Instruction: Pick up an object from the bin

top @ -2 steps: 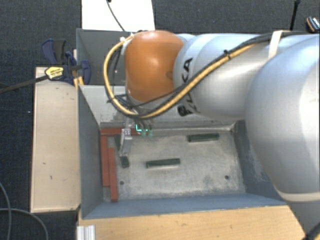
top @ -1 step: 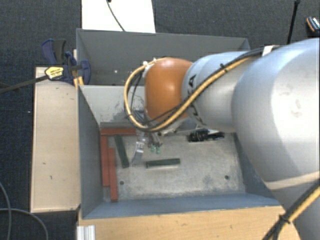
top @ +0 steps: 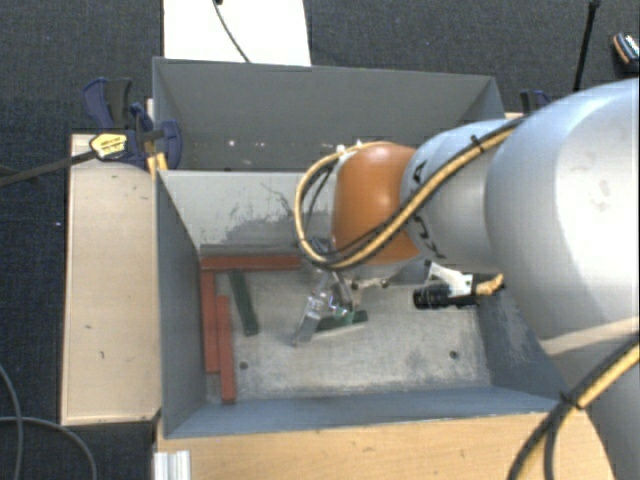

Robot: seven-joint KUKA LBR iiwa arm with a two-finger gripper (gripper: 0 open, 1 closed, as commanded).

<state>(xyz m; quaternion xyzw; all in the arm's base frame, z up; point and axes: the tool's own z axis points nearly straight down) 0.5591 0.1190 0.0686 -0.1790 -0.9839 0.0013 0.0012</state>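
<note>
Bin: arm reaches in from the right, pincer low over centre floor. Red-brown bars hug the left wall, awkward to reach. Dark green stick lies beside them. Small green piece sits at the pincer, likely the target. Can't tell whether the pincer is spread or closed.

No lettering, label or number seems legible on the bin or the arm.

I see dark grey carpet floor left of and behind the rig. A thin black cable trails across it at left. Light even.
</note>
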